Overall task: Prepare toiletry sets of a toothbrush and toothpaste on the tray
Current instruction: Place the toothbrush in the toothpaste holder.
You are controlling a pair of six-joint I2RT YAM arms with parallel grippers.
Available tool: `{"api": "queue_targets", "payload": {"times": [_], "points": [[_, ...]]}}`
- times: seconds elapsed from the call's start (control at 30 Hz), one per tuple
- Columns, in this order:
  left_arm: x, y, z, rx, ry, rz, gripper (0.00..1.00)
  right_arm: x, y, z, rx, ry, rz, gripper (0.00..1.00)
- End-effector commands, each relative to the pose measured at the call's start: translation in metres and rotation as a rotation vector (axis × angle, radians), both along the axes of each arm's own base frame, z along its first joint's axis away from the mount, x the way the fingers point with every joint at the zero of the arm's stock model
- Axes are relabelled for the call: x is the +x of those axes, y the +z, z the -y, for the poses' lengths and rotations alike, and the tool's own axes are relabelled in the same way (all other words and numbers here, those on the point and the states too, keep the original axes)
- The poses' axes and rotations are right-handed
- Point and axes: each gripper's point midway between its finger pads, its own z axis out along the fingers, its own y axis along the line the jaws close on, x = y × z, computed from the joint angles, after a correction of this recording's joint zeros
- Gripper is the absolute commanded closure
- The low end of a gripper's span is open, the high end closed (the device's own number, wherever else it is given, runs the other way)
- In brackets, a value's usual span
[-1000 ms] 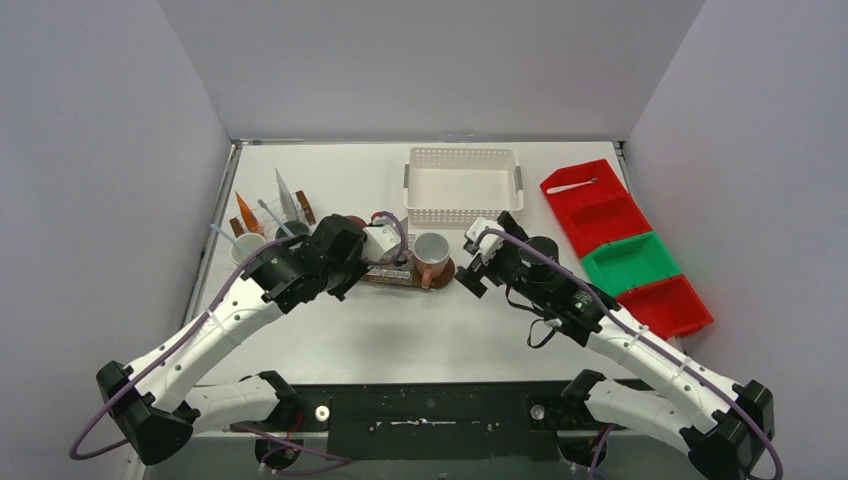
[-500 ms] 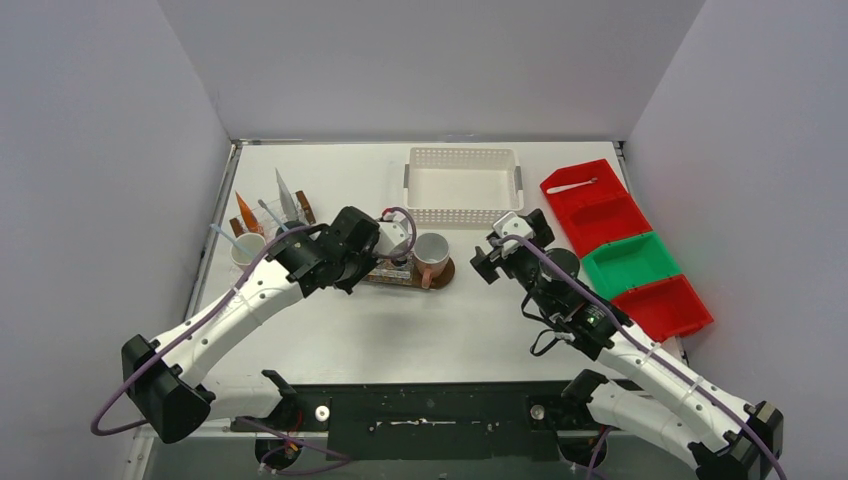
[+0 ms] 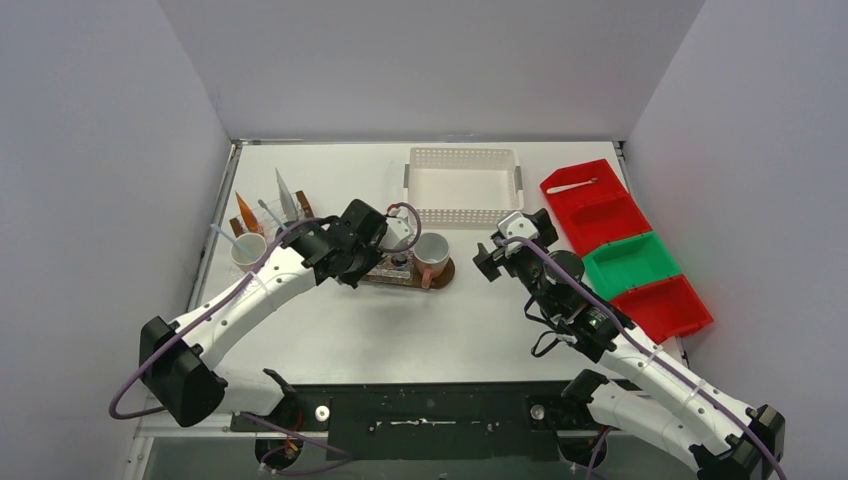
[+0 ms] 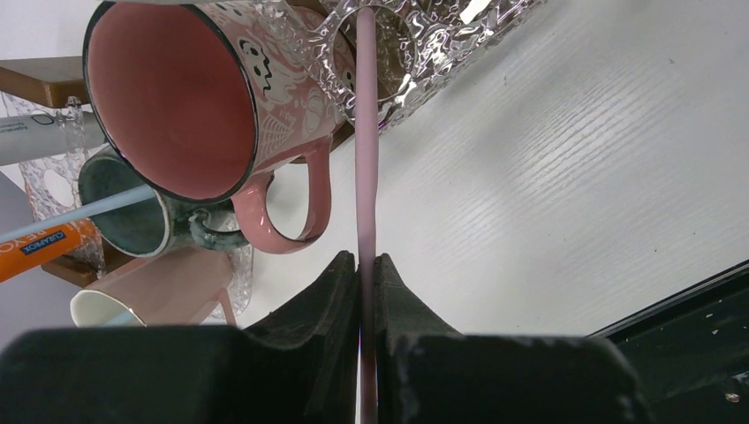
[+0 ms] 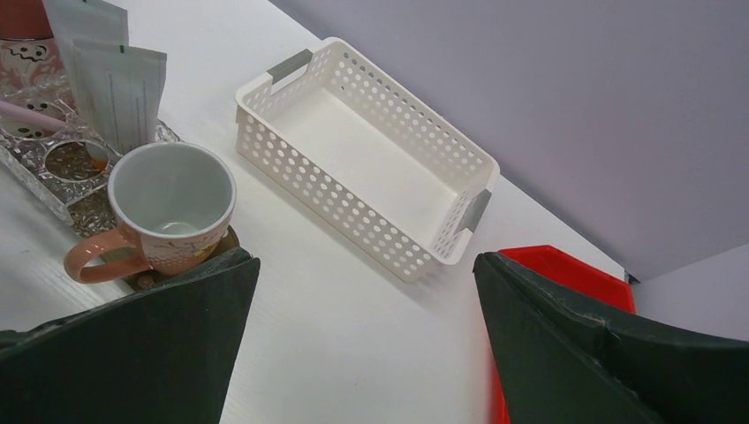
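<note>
Pink toothbrush runs up mid-frame, clamped tight in the left gripper, just right of the pink mug. Its tip blurs over the crinkly tray. The green mug at lower left holds a pale blue brush. The right gripper is spread wide over bare table, right of the white mug and in front of the basket.
</note>
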Motion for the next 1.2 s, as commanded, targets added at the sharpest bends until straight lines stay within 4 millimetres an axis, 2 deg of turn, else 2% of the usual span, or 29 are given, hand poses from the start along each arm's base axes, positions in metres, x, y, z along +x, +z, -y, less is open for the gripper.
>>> {"api": "queue_targets", "payload": {"times": [0.0, 0.7, 1.17], "points": [[0.012, 0.013, 0.014, -0.055, -0.021, 0.03, 1.0, 0.003, 0.015, 0.005, 0.044, -0.029, 0.058, 0.0], [0.034, -0.006, 0.024, -0.043, -0.011, -0.001, 1.0, 0.006, 0.013, 0.006, 0.039, -0.046, 0.061, 0.0], [0.038, -0.009, 0.028, -0.05, 0.009, -0.005, 0.8, 0.007, 0.014, 0.008, 0.038, -0.058, 0.065, 0.0]]}}
